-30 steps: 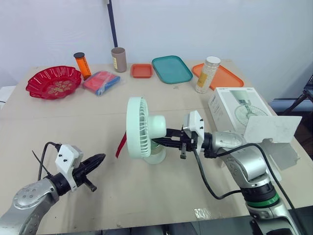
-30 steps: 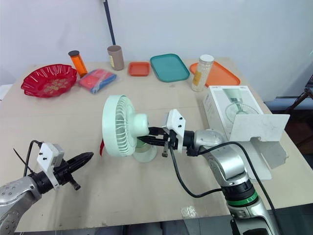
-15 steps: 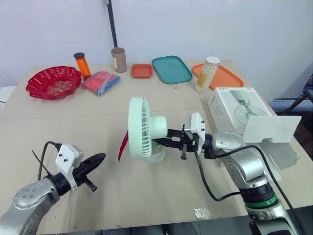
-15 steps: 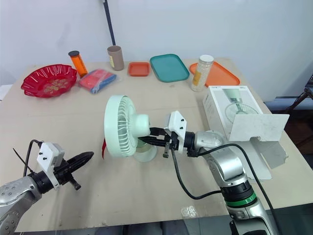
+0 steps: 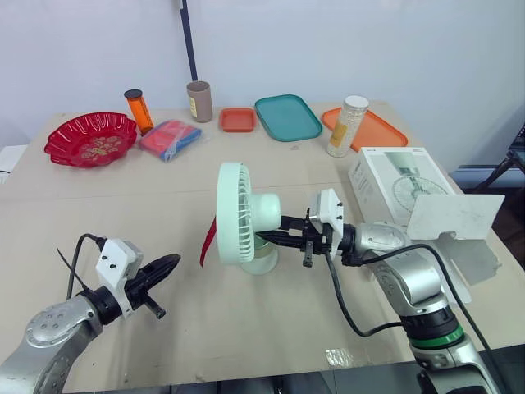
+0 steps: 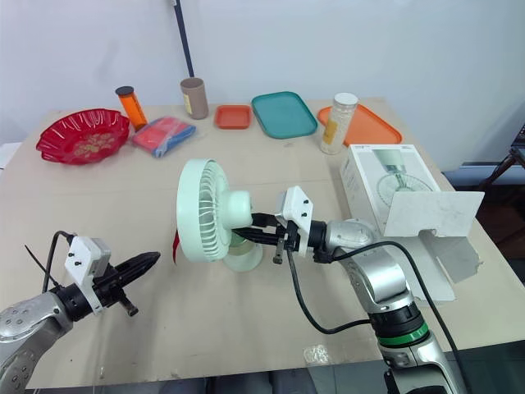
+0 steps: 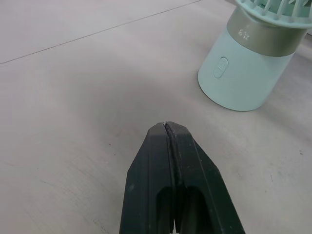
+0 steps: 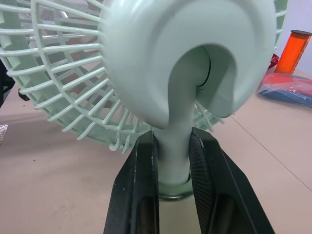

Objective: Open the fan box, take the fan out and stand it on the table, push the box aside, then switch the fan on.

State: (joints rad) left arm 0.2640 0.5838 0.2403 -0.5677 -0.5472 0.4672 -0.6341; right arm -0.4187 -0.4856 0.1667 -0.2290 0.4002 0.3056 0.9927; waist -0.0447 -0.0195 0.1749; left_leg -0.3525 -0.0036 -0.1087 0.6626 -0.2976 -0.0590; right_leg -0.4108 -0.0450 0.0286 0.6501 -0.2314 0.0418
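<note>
On table (image 5: 123, 197), fan (image 5: 243, 215) neck in R claw (image 5: 275, 238).

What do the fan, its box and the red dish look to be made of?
The fan: matte pale green moulded plastic, with thin grille ribs. The box: white printed cardboard, judging by its folded-open flap. The red dish: glossy, probably plastic, possibly glass.
</note>
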